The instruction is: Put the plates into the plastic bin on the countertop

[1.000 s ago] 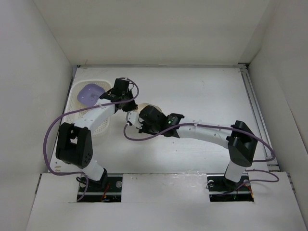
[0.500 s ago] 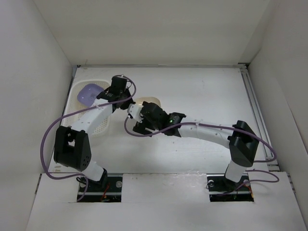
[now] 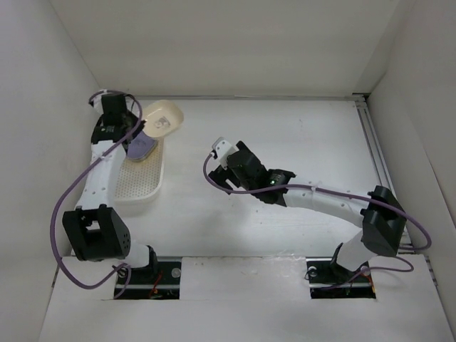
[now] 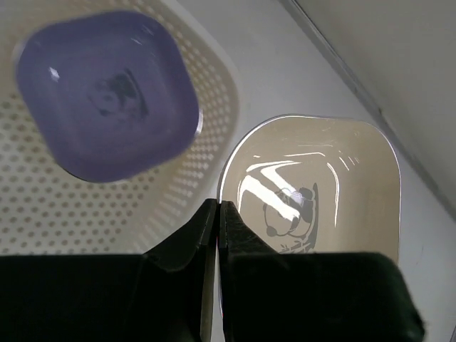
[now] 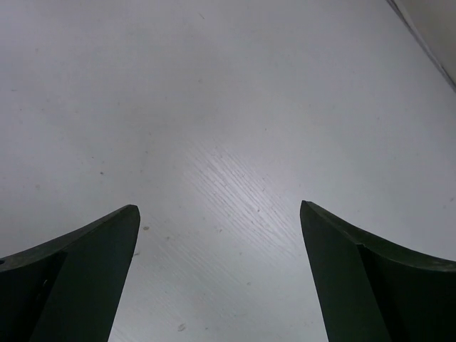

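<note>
A cream plate (image 3: 163, 119) with a dark panda print hangs over the far right corner of the plastic bin (image 3: 140, 189). My left gripper (image 3: 140, 130) is shut on its near rim. In the left wrist view the jaws (image 4: 219, 206) pinch the rim of the cream plate (image 4: 313, 185). Below it, a lavender plate (image 4: 107, 92) lies on the bin's perforated floor (image 4: 43, 206). The top view shows that lavender plate (image 3: 141, 148) at the bin's far end. My right gripper (image 3: 219, 158) is open and holds nothing, mid-countertop. Between its fingers (image 5: 219, 210) only the white countertop (image 5: 214, 107) shows.
The bin lies along the left wall (image 3: 64, 128). White walls enclose the countertop at the back and on both sides. A metal rail (image 3: 374, 157) runs along the right edge. Purple cables loop from both arms.
The right gripper opened and drew back to the right, away from the cream plate. The left arm swung left and back, carrying the cream plate over the bin's far end.
</note>
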Controlling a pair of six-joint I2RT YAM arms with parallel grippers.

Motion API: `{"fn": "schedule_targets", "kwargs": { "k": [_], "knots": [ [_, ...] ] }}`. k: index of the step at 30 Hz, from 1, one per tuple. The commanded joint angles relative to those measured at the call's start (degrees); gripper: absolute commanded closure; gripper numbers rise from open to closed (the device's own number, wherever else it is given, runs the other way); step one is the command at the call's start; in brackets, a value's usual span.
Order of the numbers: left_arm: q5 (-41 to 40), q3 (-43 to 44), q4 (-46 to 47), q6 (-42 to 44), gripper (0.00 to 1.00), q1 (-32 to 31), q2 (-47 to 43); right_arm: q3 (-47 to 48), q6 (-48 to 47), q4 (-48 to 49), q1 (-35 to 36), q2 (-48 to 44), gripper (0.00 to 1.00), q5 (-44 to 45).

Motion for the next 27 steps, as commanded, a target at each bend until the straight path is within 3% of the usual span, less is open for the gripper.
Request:
{"fn": "schedule_targets", "kwargs": {
  "k": [1,5,8,16,21,27],
  "knots": [
    [-1.4,2.1,0.3,-1.9,1.0,6.2,-2.1,-2.2,7.1,4.5,0.0,-2.2,0.0,2.4],
    [-5.1,2.1,-0.3,-1.9,1.0,11.5,-0.8,-4.1,8.4,4.5,0.0,-2.2,0.0,1.7],
    [-3.9,-1.0,2.6,-3.4,1.0,15.0,-0.8,-4.7,8.4,4.5,0.0,-2.2,0.0,-0.2],
    [-2.5,1.9,1.5,-4.5,1.0,20.1,5.4,-4.7,8.4,4.5,0.0,-1.6,0.0,-1.7],
    [-1.4,1.9,0.8,-4.5,1.0,20.7,6.5,-4.7,7.8,4.5,0.0,-1.6,0.0,-2.2],
    [2.3,2.6,1.4,-4.0,0.93,20.7,9.4,-4.7,7.8,4.5,0.0,-1.6,0.0,-2.8]
  ]
}}
